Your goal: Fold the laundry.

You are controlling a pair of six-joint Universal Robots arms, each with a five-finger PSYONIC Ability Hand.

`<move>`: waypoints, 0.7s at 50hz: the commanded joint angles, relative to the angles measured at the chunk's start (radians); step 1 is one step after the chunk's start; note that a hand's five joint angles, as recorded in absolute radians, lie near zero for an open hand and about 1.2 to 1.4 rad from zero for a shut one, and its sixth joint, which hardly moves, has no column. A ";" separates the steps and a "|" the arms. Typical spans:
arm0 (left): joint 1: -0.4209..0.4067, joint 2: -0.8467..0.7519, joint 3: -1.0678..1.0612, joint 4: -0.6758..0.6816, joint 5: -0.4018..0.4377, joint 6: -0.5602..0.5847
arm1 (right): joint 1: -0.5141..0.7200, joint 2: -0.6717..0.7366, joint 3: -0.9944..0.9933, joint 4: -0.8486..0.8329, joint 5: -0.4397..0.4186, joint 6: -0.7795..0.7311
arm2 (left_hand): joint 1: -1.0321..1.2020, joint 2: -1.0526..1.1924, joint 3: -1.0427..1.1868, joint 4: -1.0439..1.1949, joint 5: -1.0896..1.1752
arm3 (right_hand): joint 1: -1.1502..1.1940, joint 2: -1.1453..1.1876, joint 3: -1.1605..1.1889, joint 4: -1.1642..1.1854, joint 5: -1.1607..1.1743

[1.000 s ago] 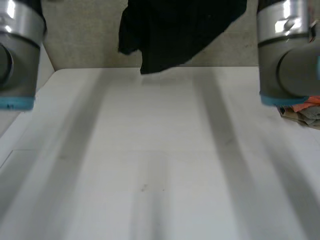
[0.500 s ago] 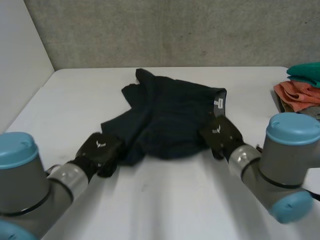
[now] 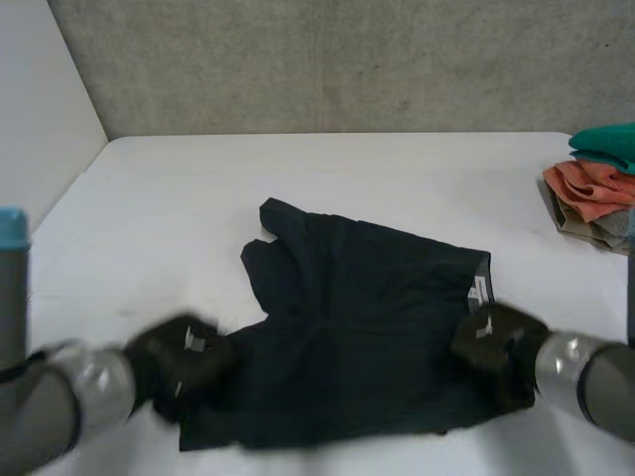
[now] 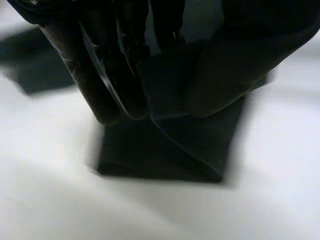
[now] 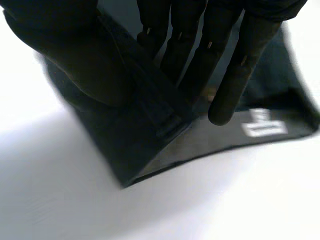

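A pair of dark navy shorts (image 3: pixel 347 327) lies spread on the white table (image 3: pixel 159 208), waistband to the right, legs pointing left. My left hand (image 3: pixel 184 359) pinches the end of the near leg; in the left wrist view the cloth (image 4: pixel 195 135) is clamped between its fingers (image 4: pixel 117 75) and thumb. My right hand (image 3: pixel 496 342) grips the near right corner by the white label (image 3: pixel 479 290). In the right wrist view its fingers (image 5: pixel 200 55) and thumb press the waistband cloth (image 5: pixel 145 145) between them, just above the table.
A pile of folded clothes (image 3: pixel 595 193), green on orange on beige, sits at the table's far right edge. A grey wall runs behind the table, and a white panel stands along its left side.
The shorts, held up a second ago, have come down onto the table and been pulled toward me, spreading out flat. Both hands have drawn back to the near edge while keeping their grip.
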 commanded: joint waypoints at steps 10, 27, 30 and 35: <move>-0.064 -0.376 0.469 0.444 -0.195 -0.131 | 0.048 0.187 -0.232 -0.478 0.140 0.256 | 0.229 0.195 0.200 0.193 0.211 | 0.273 0.218 0.200 0.195 0.223; 0.037 -0.079 0.613 1.150 -0.183 -0.544 | 0.154 0.135 -0.542 -1.420 0.178 0.520 | 0.229 0.195 0.200 0.193 0.211 | 0.273 0.218 0.200 0.195 0.223; 0.043 -0.063 0.560 1.093 -0.169 -0.550 | 0.163 0.149 -0.537 -1.371 0.176 0.519 | 0.229 0.195 0.200 0.193 0.211 | 0.273 0.218 0.200 0.195 0.223; 0.069 -0.059 0.408 0.975 -0.157 -0.549 | 0.156 0.159 -0.468 -1.233 0.154 0.520 | 0.229 0.195 0.200 0.193 0.211 | 0.273 0.218 0.200 0.195 0.223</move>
